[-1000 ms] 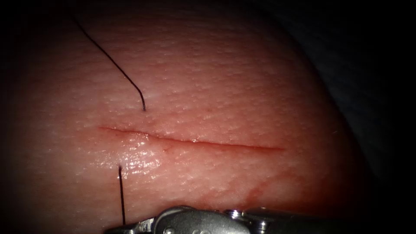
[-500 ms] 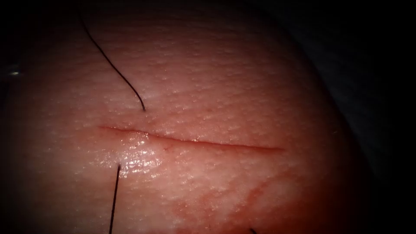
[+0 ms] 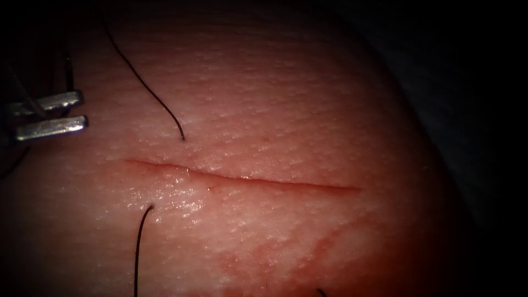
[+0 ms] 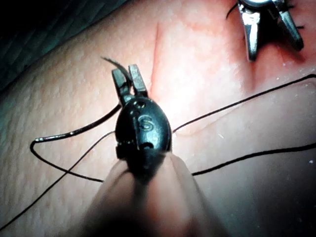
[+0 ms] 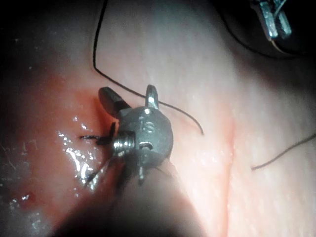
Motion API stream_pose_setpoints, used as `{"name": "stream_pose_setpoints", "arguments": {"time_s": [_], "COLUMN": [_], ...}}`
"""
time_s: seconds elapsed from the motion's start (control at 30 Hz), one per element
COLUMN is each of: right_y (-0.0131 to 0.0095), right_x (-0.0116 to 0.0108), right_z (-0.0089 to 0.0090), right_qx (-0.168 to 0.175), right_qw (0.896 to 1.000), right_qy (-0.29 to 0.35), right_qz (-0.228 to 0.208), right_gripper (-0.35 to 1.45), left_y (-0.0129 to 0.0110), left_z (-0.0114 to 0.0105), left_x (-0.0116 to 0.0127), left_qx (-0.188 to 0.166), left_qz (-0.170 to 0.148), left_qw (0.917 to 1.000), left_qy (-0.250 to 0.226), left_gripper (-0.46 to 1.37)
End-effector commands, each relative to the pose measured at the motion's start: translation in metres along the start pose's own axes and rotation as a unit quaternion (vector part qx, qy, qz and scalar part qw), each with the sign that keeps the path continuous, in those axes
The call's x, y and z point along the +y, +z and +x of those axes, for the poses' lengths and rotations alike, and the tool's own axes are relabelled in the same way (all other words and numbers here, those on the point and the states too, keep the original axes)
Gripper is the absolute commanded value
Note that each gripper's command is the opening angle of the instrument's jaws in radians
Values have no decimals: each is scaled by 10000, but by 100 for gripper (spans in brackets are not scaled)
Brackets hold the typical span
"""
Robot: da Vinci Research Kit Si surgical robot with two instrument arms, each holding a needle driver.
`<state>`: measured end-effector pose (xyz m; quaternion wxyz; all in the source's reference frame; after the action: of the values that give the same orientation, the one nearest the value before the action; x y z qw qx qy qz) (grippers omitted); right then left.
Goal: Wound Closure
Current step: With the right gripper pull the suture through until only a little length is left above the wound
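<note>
The tissue (image 3: pixel 308 110) carries a cut (image 3: pixel 247 180) running across the endoscope view. A dark thread (image 3: pixel 144 83) enters the tissue just beyond the cut's left end. It comes out on the near side as a slack, curved strand (image 3: pixel 137 247). My left tool (image 3: pixel 82 113) reaches in from the left edge, beyond the cut. In the left wrist view the left tool (image 4: pixel 127 74) is shut on the curved needle (image 4: pixel 115 62). A short end of the needle sticks out past the jaws, clear of the tissue. My right tool (image 5: pixel 126 92) hovers over wet tissue, open and holding nothing.
Red fluid (image 3: pixel 308 253) stains the tissue on the near side of the cut, toward the right. Loose loops of thread (image 4: pixel 247 101) lie over the tissue between the two tools. The tissue drops into darkness at the right.
The right tool has left the bottom edge of the endoscope view. The near thread strand went from straight to curved. The left tool has come in from the left edge.
</note>
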<state>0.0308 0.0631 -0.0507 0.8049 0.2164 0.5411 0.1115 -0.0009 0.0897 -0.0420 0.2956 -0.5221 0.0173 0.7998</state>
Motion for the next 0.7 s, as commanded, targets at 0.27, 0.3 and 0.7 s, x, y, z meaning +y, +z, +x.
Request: {"name": "stream_pose_setpoints", "arguments": {"time_s": [0.27,0.3,0.7], "right_y": [-10,-6,70], "right_x": [62,72,124], "right_z": [-27,-32,-82], "right_qx": [-50,-62,-181], "right_qw": [9996,9994,9987], "right_qy": [-174,-202,-467], "right_qz": [-231,-265,-93], "right_gripper": [128,128,119], "left_y": [-9,-9,-10], "left_z": [-5,-5,-4], "left_x": [-7,-6,0], "left_qx": [-13,-13,-10], "left_qz": [-2,1,-14], "left_qw": [10000,10000,10000], "left_qy": [53,53,50], "left_gripper": [-35,-35,-35]}}
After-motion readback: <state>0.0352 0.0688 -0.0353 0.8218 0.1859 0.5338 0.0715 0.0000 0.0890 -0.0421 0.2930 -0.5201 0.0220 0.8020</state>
